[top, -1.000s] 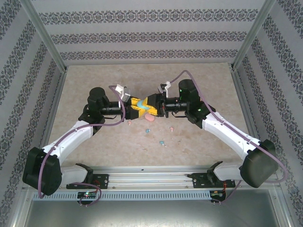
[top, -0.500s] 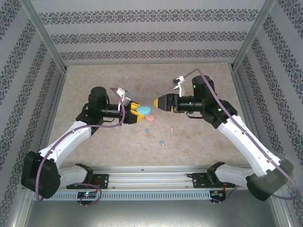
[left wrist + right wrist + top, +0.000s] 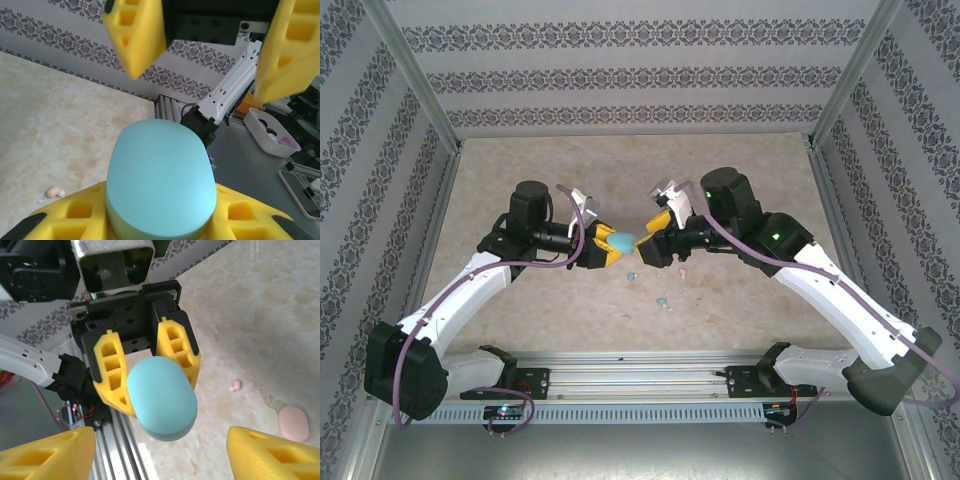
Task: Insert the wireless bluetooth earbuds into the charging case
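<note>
earbuds (image 3: 663, 299) lie on the table (image 3: 520, 170) at six o'clock of the blue charging case (image 3: 623, 240), which the left gripper (image 3: 608, 246) clamps from nine. the right gripper (image 3: 654, 237), at three, stands spread, empty; it should catch the case's free end squarely while left holds firm.

Blue charging case (image 3: 160, 180): base being hidden between left gripper (image 3: 160, 197) fingers (image 3: 65, 220), bottom edge cropping it. Right gripper (image 3: 160, 455): fingers (image 3: 50, 455) being cropped to tips. Earbuds (image 3: 663, 299) toward near edge of table (image 3: 520, 320): showing too small for detail.
</note>
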